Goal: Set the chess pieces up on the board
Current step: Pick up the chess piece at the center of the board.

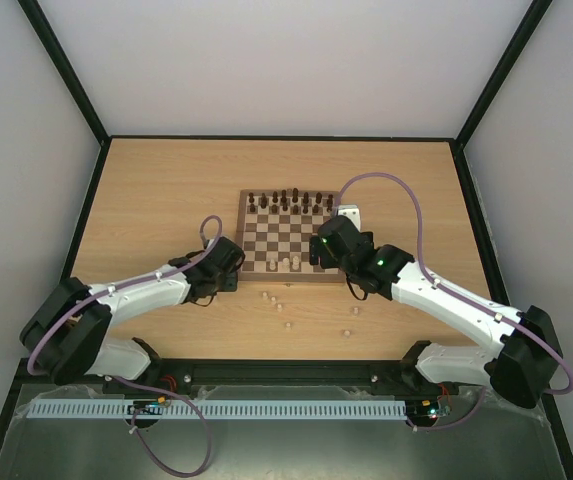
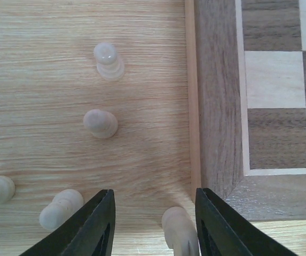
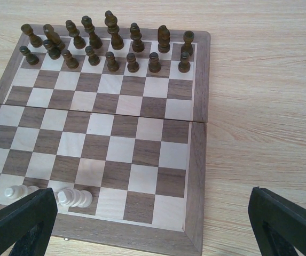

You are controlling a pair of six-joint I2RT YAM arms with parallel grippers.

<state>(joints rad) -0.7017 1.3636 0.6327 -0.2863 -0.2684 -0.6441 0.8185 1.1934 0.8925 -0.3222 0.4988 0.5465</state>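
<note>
Left gripper (image 2: 154, 213): jaws partly spread, straddling 1 pale chess piece (image 2: 178, 230) beside board (image 2: 217, 106) | Right gripper (image 3: 150, 213): jaws spread wide, holding nothing, above board.

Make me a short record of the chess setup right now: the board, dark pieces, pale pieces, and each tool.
board: lying open on the table
dark pieces: standing in the board's two far rows
pale pieces on board: a few, near row only
pale pieces off board: scattered on the table beyond the board's near edge and to its left
left tool: open, low over the table, one pale piece between its fingers
right tool: wide open above the board, holding nothing
</note>
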